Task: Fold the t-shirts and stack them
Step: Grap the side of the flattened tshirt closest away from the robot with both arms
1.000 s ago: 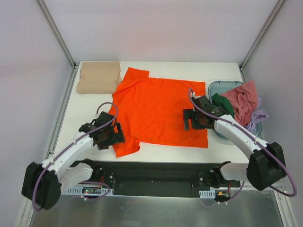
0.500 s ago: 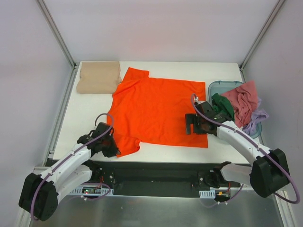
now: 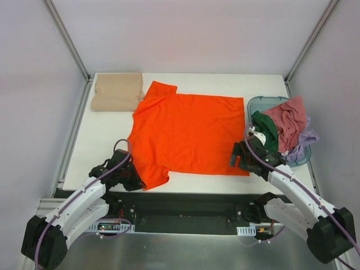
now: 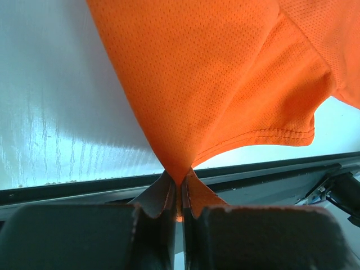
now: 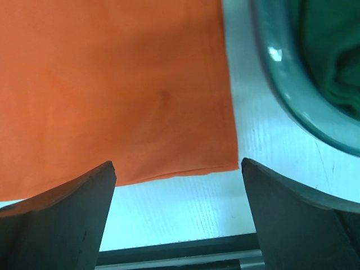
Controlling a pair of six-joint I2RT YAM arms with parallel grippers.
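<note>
An orange t-shirt point(image 3: 185, 132) lies spread flat on the white table. My left gripper point(image 3: 136, 181) is at its near left sleeve, by the table's front edge. In the left wrist view this gripper point(image 4: 180, 183) is shut on a pinch of the orange cloth point(image 4: 225, 84), which rises taut from the jaws. My right gripper point(image 3: 239, 159) hovers open over the shirt's near right corner. In the right wrist view its fingers point(image 5: 177, 165) straddle the hem corner of the orange shirt point(image 5: 112, 84) without touching it. A folded tan t-shirt point(image 3: 117, 91) rests at the far left.
A teal tub point(image 3: 256, 104) stands at the right edge, close to my right gripper, and its rim point(image 5: 281, 79) shows in the right wrist view. It holds crumpled pink point(image 3: 289, 121), dark green point(image 3: 264, 126) and lilac point(image 3: 306, 138) garments. The table's front edge runs just below both grippers.
My left gripper slid toward the front edge and closed on the orange sleeve. My right gripper moved from over the shirt toward me, to its near right corner, staying open.
</note>
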